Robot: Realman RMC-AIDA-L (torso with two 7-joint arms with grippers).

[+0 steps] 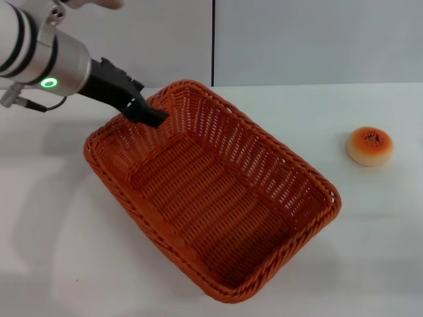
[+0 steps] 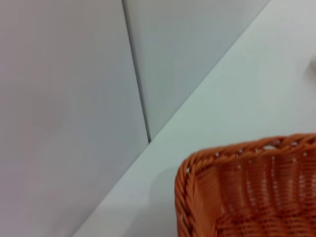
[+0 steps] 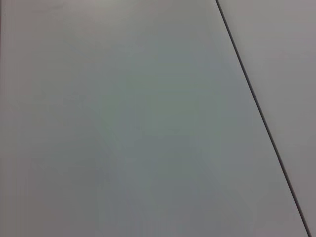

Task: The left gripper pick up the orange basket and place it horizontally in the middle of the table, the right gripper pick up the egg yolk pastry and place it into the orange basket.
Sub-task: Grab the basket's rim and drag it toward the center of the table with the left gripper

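Observation:
The orange basket (image 1: pixel 264 158) lies diagonally on the white table (image 1: pixel 59 218), one corner pointing to the back and another to the front. My left gripper (image 1: pixel 153 117) reaches in from the back left, and its black fingers sit over the braided rim of the basket's far-left side, open. One corner of the orange basket (image 2: pixel 247 197) shows at the lower right of the left wrist view. The egg yolk pastry (image 1: pixel 369 145) rests alone on the table to the right of the basket, well apart from it. The right gripper is out of view; the right wrist view holds only a plain wall.
A light wall with a dark vertical seam (image 1: pixel 213 39) stands behind the table's back edge. Bare tabletop lies left of the basket and between the basket and the pastry.

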